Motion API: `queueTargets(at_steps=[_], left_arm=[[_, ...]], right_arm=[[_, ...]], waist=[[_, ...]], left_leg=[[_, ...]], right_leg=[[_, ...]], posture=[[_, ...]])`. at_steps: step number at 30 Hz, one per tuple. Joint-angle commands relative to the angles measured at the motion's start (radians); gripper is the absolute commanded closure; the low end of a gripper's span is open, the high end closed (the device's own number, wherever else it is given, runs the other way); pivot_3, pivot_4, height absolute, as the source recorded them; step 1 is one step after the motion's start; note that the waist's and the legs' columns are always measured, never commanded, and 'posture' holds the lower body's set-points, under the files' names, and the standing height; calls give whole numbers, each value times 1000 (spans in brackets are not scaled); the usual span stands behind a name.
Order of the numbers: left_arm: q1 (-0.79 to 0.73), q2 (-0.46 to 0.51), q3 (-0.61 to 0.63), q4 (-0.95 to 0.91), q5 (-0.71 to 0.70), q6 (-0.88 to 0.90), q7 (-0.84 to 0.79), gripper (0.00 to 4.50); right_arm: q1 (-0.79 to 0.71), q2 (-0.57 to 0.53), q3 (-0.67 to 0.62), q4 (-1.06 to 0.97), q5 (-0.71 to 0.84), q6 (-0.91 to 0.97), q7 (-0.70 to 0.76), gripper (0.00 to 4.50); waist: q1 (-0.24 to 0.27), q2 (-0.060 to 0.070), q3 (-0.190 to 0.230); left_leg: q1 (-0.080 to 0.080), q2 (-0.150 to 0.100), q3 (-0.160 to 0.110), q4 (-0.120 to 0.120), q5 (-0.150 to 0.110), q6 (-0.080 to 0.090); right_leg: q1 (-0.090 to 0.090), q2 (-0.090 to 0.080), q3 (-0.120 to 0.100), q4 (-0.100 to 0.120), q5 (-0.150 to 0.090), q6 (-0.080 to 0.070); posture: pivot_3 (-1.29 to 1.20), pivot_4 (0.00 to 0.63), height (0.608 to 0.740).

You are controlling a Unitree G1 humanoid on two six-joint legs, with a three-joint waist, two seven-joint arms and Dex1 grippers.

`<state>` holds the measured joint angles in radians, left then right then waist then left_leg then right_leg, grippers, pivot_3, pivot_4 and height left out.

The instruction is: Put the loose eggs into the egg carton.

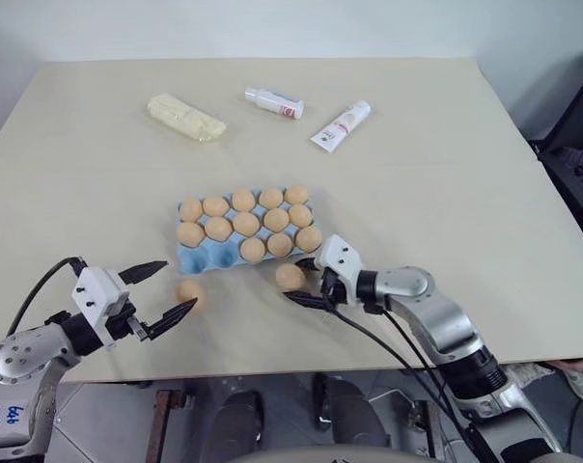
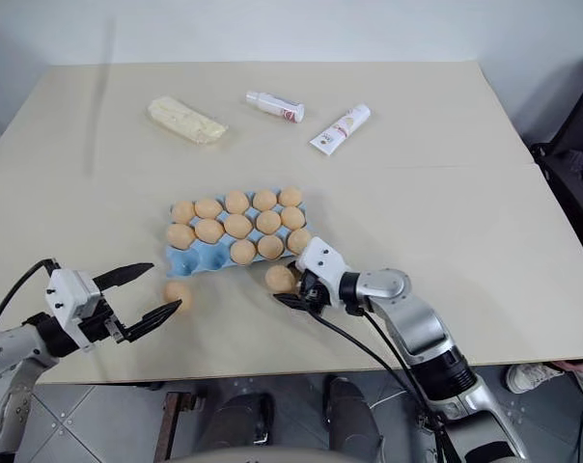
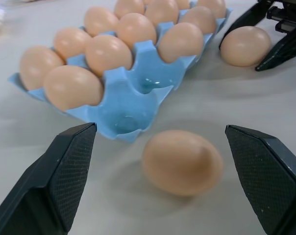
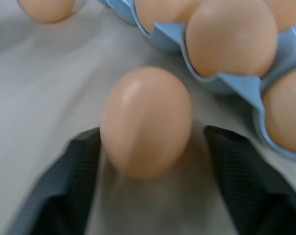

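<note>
The light blue egg carton [image 1: 199,258] lies mid-table with several tan eggs in its cups; two cups at its front left corner are bare. One loose egg [image 1: 188,289] rests on the table just in front of that corner, and my left gripper [image 1: 179,285] stands wide open beside it, a finger on either side [image 3: 160,128]. A second loose egg [image 1: 290,277] lies by the carton's front right. My right gripper [image 1: 298,280] straddles this egg [image 4: 145,120], partly closed, with one finger against it and a small gap at the other.
At the back of the table lie a pale yellow lumpy block [image 1: 185,117], a small white bottle [image 1: 274,102] and a white tube [image 1: 341,126]. The table's front edge runs just in front of both grippers. A dark chair [image 1: 573,154] stands off the right side.
</note>
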<state>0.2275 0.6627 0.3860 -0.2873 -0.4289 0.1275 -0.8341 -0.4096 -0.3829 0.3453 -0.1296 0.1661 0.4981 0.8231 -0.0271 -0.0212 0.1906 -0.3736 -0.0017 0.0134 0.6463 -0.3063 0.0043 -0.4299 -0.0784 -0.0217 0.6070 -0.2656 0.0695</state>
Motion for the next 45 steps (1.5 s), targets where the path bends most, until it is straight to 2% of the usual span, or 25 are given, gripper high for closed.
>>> queueTargets(at_steps=[1,2,4,8,13,18,23,26,28,33,36,39,45], left_arm=[[20,-5,36,-38,-19,-6,11,0],[26,-7,41,-39,-20,-6,14,0],[35,-13,52,-41,-24,-4,25,0],[49,-29,70,-33,-26,-1,40,0],[62,-38,70,-28,-22,0,46,0],[74,-43,79,-38,-22,-3,60,0],[94,-48,90,-50,-24,-7,70,0],[101,-50,90,-56,-24,-6,74,0],[104,-50,95,-60,-24,-4,77,0],[121,-41,119,-43,-29,-5,60,0],[150,-19,148,-8,-31,-3,23,0],[183,3,163,45,-19,-11,-18,0],[169,-7,128,22,-32,17,-18,0]], right_arm=[[-7,2,3,-18,9,-37,24,2603],[-9,4,3,-28,21,-34,38,2902],[-39,10,5,-41,42,-24,70,3184],[-193,86,3,-7,111,43,123,3184],[-372,210,60,228,18,-34,86,3184],[-447,273,109,404,-67,-141,74,3184],[-447,294,99,401,-68,-143,85,1559],[-433,273,81,351,-61,-129,89,497],[-402,235,45,274,-32,-124,105,15],[-243,101,-77,67,105,-224,231,15],[-77,-6,-188,-12,204,-328,340,15],[35,-53,-269,-28,276,-359,368,15],[170,-121,-320,5,263,-481,411,15]], waist=[[0,0,0],[0,0,0],[0,0,0],[-10,0,0],[-8,0,0],[-3,0,0],[-6,0,0],[-6,0,0],[-6,0,0],[1,0,0],[1,-1,-1],[-2,0,0],[0,0,0]], left_leg=[[0,0,0,0,0,0],[0,0,0,0,0,0],[0,0,0,0,0,0],[0,0,1,1,0,0],[3,1,0,0,2,-2],[1,-1,0,0,1,-1],[1,-1,0,-1,0,-1],[0,-1,0,-1,-1,-1],[0,-1,0,-1,-1,-1],[0,-1,-1,0,-1,0],[0,0,0,-1,-1,0],[0,0,0,-1,-2,0],[3,4,4,0,-1,-1]], right_leg=[[0,0,0,0,0,0],[0,0,0,0,0,0],[0,0,0,0,0,0],[-1,0,1,2,0,0],[0,1,-1,6,-1,-1],[-1,-1,-1,5,-1,-1],[-1,-1,-1,3,0,-1],[-2,-1,-1,3,-1,-1],[-2,-1,-1,3,-1,-1],[-1,-1,-3,2,0,-1],[0,-1,-3,0,0,-1],[1,0,-3,-2,0,-1],[1,1,-2,1,-1,-1]], posture=[[0,150,740],[0,150,740],[0,150,740],[0,150,740],[0,150,740],[0,150,740],[0,150,740],[0,150,740],[0,150,740],[0,150,740],[0,150,740],[0,150,740],[0,150,740]])
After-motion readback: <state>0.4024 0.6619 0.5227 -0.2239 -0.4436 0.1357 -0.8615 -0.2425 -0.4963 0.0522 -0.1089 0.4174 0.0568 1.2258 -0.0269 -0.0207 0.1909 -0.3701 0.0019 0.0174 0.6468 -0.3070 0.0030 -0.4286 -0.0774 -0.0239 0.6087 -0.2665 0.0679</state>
